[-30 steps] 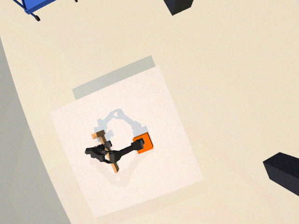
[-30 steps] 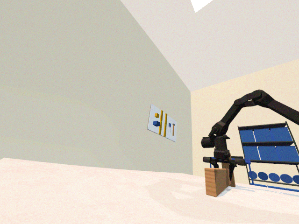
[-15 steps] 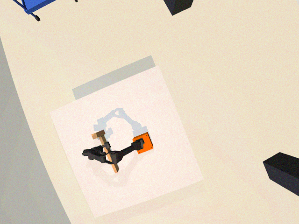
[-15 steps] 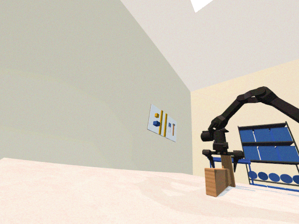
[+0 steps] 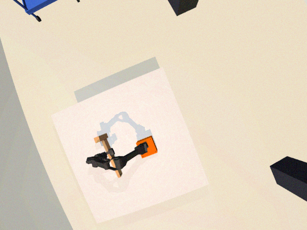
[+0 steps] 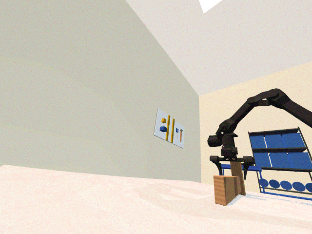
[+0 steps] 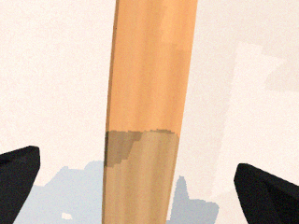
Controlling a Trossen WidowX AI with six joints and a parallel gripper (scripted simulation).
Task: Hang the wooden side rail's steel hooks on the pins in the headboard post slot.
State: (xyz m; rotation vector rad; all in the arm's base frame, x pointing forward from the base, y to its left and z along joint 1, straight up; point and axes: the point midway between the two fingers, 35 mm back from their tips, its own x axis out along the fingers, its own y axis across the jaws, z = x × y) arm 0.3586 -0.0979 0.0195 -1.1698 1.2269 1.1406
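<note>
The wooden rail lies along the table, its far end down on the table top. Its other end meets the upright wooden headboard post. The hooks, pins and slot are hidden, so whether the hooks sit on the pins cannot be seen. My gripper is wide open above the rail, its black fingers on either side and apart from it. The rail is between the fingertips at their height. In the top view the arm hides the fingers and the rail's middle.
The arm's orange base plate stands on the pale table, to the right of the rail in the top view. The arm arches across the rail. A blue rack and a wall board are in the background.
</note>
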